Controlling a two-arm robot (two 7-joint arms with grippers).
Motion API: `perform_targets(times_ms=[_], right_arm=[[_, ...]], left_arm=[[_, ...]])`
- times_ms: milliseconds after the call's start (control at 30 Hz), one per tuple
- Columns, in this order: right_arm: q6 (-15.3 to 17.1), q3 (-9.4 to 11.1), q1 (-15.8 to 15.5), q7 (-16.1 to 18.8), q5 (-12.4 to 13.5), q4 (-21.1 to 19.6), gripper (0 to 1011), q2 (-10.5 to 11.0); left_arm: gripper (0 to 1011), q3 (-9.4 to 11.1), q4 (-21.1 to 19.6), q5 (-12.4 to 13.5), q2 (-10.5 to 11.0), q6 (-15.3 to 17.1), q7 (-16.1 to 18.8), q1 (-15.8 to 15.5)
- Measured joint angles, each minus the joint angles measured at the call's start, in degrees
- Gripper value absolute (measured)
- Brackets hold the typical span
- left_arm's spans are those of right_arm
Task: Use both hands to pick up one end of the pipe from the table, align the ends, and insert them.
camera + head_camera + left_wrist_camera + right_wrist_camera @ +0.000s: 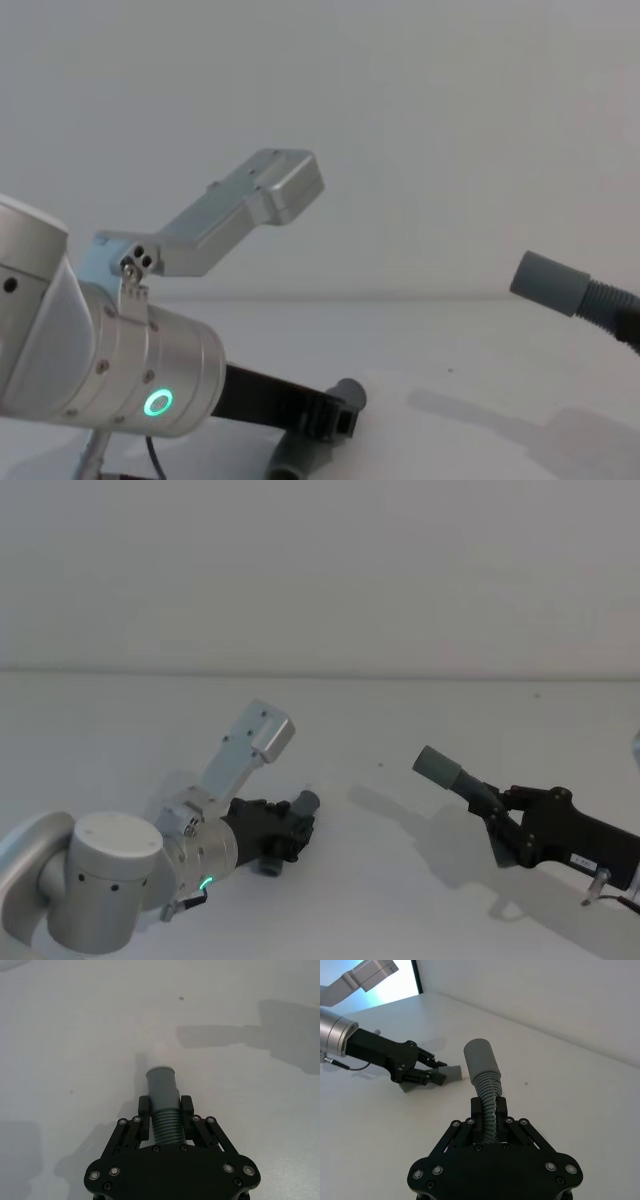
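1. The left gripper (165, 1105) sits low over the table (400, 900). Its fingers (144, 1106) are closed in on the ribbed stretch of one pipe piece (165, 1127), with a pad against it on each side.
2. That piece's narrow end (162, 1085) juts forward out of the left gripper (a paler tip seems to sit beyond it, though it blends into the white surface). The piece's other end (268, 868) hangs down below the left gripper; whether it touches the table cannot be told.
3. The right gripper (489, 1107) is well apart from the left gripper, off to its right and higher above the table. Its fingers (503, 1110) are likewise pinched onto the ribbed part of the second pipe piece (490, 1091).
4. The wide cuff (480, 1057) of this second piece points toward the left gripper from above its level. A clear gap lies between the cuff and the narrow end.
5. Behind the left gripper, its silver arm (130, 370) carries a green ring light (157, 403).
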Motion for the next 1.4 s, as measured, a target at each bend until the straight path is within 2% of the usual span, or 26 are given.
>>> perform_targets(times_ms=[167,367,700,1033,1400], right_arm=[[-1.80,-0.24,0.49,1.88,0.48,1.14,137,0.73],[-3.31,-0.60,1.02,3.52,0.89,2.17,137,1.34],[-5.88,-1.58,1.95,6.26,1.26,3.79,137,2.32],[-7.80,-2.77,2.78,8.43,1.19,5.02,137,3.37],[-11.00,-4.09,4.03,11.09,0.87,6.66,137,4.11]], left_arm=[[349,0.37,-0.37,0.25,0.86,-0.57,-1.35,-0.62],[349,1.06,-1.10,0.52,2.94,-1.62,-4.48,-2.03],[349,2.11,-2.32,0.36,7.74,-3.79,-12.26,-4.87],[349,2.74,-3.76,-1.04,13.56,-6.16,-20.30,-7.18],[349,3.25,-4.86,-2.01,17.60,-8.48,-25.76,-8.72]])
